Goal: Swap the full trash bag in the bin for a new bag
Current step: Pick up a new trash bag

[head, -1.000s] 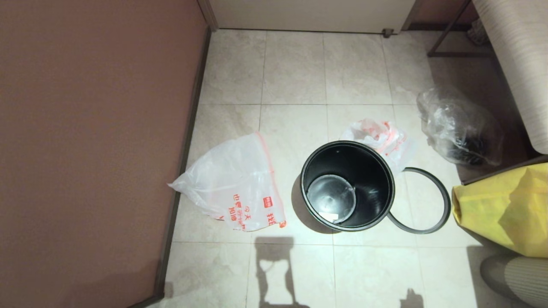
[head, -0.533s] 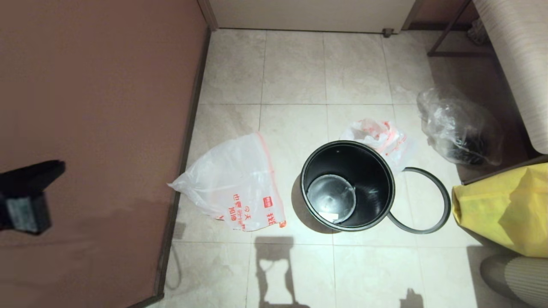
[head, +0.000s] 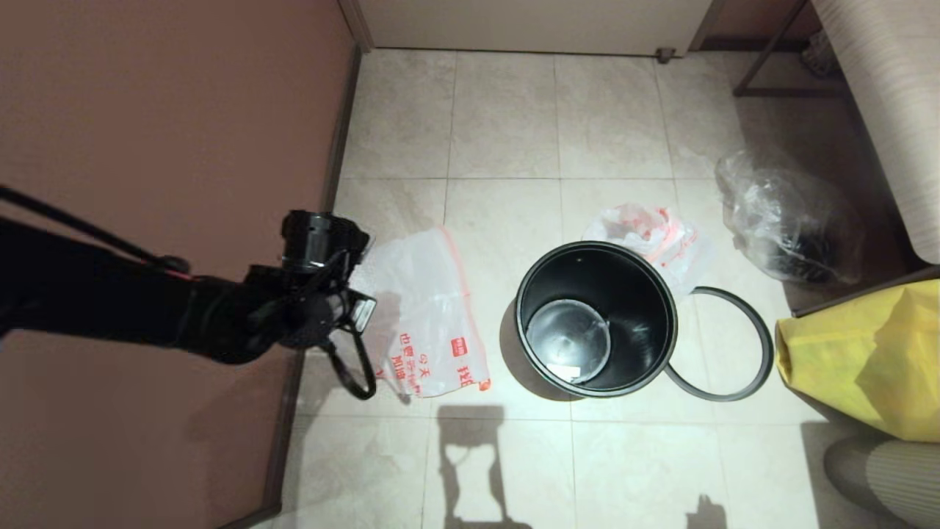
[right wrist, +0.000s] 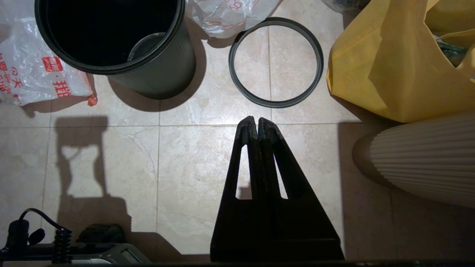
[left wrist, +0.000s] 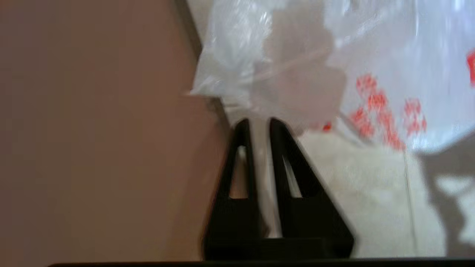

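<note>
Closest to you, your right gripper (right wrist: 258, 124) hangs parked above the bare floor tiles (head: 624, 470), its fingers pressed together and holding nothing. Just beyond it the loose grey ring (head: 723, 345) lies flat on the floor, a little to the right of the bin (head: 595, 319), which stands upright and unlined, its glossy black inside showing. To the right of the ring sits a yellow bag (head: 866, 360). Your left arm reaches in from the left along the brown wall (head: 147, 110), and your left gripper (left wrist: 258, 124) hovers over the near left edge of the new bag (head: 433, 308), its fingers a narrow gap apart and closed on nothing. That bag lies limp and flat on the tiles to the left of the bin, red print facing up. Behind the bin, touching its far right side, rests the full trash bag (head: 650, 235). Farther right, a clear plastic bag with dark contents (head: 789, 220) sits by itself.
</note>
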{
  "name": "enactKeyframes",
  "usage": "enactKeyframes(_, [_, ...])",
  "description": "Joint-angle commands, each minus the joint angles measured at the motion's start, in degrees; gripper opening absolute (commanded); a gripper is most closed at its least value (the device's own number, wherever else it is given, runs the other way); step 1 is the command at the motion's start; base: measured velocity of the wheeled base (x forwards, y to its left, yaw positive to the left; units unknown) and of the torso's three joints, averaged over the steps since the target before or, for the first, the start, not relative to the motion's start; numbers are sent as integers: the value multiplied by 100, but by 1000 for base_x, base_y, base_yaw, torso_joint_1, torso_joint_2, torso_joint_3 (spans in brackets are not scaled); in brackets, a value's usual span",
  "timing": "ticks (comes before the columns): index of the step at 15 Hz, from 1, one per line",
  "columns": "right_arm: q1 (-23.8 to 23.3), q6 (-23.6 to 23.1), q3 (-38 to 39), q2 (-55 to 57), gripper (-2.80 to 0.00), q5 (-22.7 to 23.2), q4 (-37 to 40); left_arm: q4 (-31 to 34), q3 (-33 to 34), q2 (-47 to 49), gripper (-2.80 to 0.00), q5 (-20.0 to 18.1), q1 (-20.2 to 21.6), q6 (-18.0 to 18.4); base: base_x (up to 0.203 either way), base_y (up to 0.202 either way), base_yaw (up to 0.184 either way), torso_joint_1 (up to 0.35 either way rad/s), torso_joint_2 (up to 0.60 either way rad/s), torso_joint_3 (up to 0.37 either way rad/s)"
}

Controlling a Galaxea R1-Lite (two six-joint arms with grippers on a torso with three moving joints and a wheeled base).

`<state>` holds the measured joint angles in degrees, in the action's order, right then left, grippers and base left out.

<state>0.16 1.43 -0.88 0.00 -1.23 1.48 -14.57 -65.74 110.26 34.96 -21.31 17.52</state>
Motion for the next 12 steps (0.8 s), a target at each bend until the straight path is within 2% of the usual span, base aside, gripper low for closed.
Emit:
enactKeyframes(1, [2, 5, 0, 9, -280, 0, 2, 115, -1101, 1482, 0, 91, -48, -11, 0, 0, 0, 0, 0, 0])
enactKeyframes(3, [2, 2, 0, 9, -280, 0, 2, 645, -2362, 2213, 0, 180, -98, -109, 0, 0, 0, 0, 0, 0])
enactKeyframes(5, [2, -1, 0, 9, -280, 0, 2, 1462, -3404, 2748, 0, 232, -189, -372, 0, 0, 0, 0, 0, 0])
enactKeyframes(7, [2, -2, 0, 9, -280, 0, 2, 2641, -4404, 3182, 0, 225, -351, -993, 0, 0, 0, 0, 0, 0])
enactKeyframes(8, [2, 7, 0, 9, -280, 0, 2, 3162, -4658, 3334, 0, 67, -463, -1252, 0, 0, 0, 0, 0, 0])
enactKeyframes(9, [2, 3, 0, 9, -280, 0, 2, 3224, -4688, 3399, 0, -323, -593, -1509, 0, 0, 0, 0, 0, 0])
enactKeyframes(10, [2, -2, 0, 9, -280, 0, 2, 3187, -4679, 3461, 0, -515, -693, -1824, 0, 0, 0, 0, 0, 0])
enactKeyframes(12, [2, 7, 0, 9, -280, 0, 2, 3025, -4677, 3708, 0, -578, -709, -1884, 0, 0, 0, 0, 0, 0])
